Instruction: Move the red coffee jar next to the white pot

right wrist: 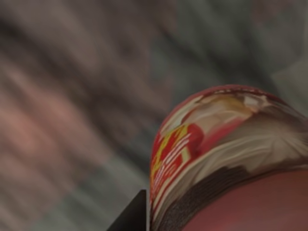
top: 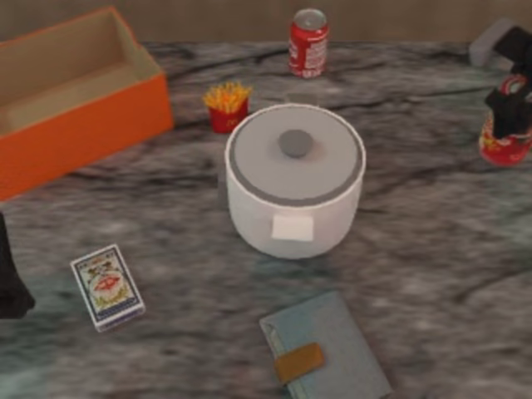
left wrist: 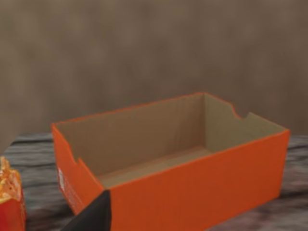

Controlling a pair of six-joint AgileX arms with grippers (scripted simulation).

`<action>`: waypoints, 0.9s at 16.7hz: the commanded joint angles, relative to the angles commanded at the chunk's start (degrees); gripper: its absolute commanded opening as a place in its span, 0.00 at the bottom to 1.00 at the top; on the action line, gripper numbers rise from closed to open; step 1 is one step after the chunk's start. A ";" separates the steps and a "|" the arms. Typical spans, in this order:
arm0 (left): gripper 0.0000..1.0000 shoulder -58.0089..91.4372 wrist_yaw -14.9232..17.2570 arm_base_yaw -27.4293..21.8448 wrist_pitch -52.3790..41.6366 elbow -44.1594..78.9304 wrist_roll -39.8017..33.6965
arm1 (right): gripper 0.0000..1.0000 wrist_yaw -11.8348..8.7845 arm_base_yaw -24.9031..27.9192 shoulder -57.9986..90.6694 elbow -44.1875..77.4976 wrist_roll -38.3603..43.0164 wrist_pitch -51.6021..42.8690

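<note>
The red coffee jar (top: 504, 143), with a red-and-yellow label, is at the table's far right edge. My right gripper (top: 509, 106) is over it and shut on it. In the right wrist view the jar (right wrist: 216, 159) fills the near corner, tilted, with one dark finger (right wrist: 134, 216) pressed against its side. The white pot (top: 295, 179) stands in the middle of the table with its grey knob and square label, well to the left of the jar. My left gripper (top: 15, 295) is parked at the left edge, open and holding nothing.
An orange open box (top: 83, 125) sits at the back left and fills the left wrist view (left wrist: 192, 187). A fries carton (top: 227, 105) stands just behind the pot. A red soda can (top: 308, 43) is at the back. A card box (top: 106, 287) and a blue notebook (top: 328, 349) lie in front.
</note>
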 joint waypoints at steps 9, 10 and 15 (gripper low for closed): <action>1.00 0.00 0.00 0.00 0.00 0.00 0.00 | 0.00 -0.23 -0.04 -9.44 -9.70 0.12 0.83; 1.00 0.00 0.00 0.00 0.00 0.00 0.00 | 0.00 -0.28 -0.03 -12.66 -13.20 0.15 1.09; 1.00 0.00 0.00 0.00 0.00 0.00 0.00 | 0.00 -0.41 0.23 -28.33 -30.41 -0.07 1.99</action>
